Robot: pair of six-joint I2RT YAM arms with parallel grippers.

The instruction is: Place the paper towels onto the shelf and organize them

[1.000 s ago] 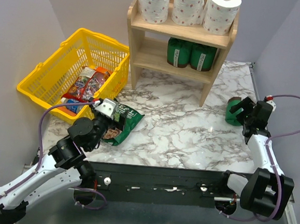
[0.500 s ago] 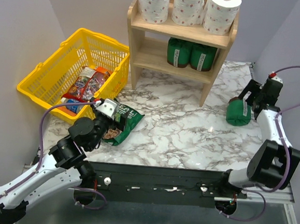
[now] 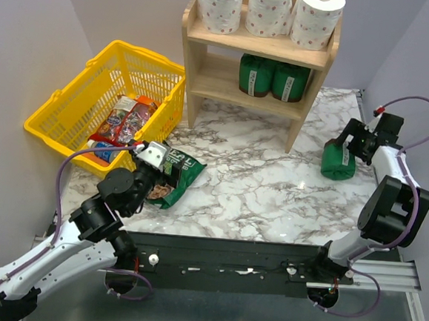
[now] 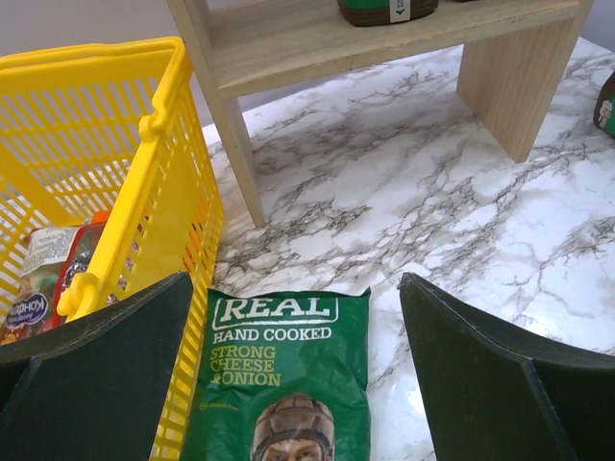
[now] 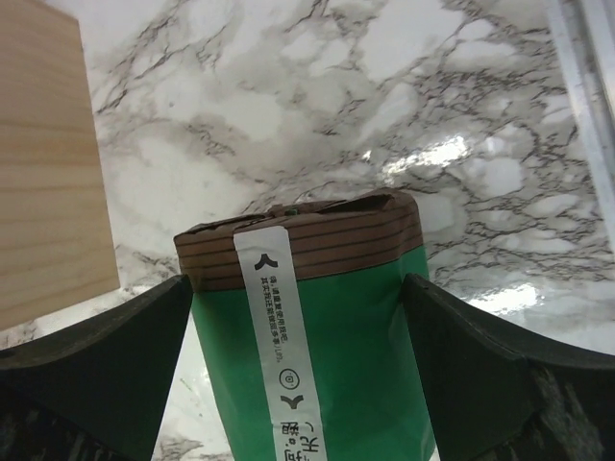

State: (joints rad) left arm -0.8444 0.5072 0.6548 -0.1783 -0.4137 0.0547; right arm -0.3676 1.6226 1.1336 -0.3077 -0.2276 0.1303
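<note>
Three white paper towels (image 3: 219, 5) (image 3: 269, 9) (image 3: 316, 18) stand upright in a row on the top tier of the wooden shelf (image 3: 257, 46). My right gripper (image 3: 347, 145) is open on the right side of the table. In the right wrist view my right gripper (image 5: 296, 280) straddles a dark green wrapped package (image 5: 317, 365) lying on the marble, its fingers (image 5: 106, 365) close to both sides. My left gripper (image 3: 155, 154) hangs open near the front left, and the left wrist view has that gripper (image 4: 296, 279) above a green crisp bag (image 4: 283, 375) with nothing in it.
Two more green packages (image 3: 256, 74) (image 3: 289, 81) stand on the shelf's lower tier. A yellow basket (image 3: 70, 104) holding snack packets sits at the left, touching the crisp bag (image 3: 172, 173). The shelf's side panel (image 5: 43, 144) is just left of the right gripper.
My right arm has swung its wrist toward the back right, and its gripper now faces the green package from the right. The package and left arm stay put.
</note>
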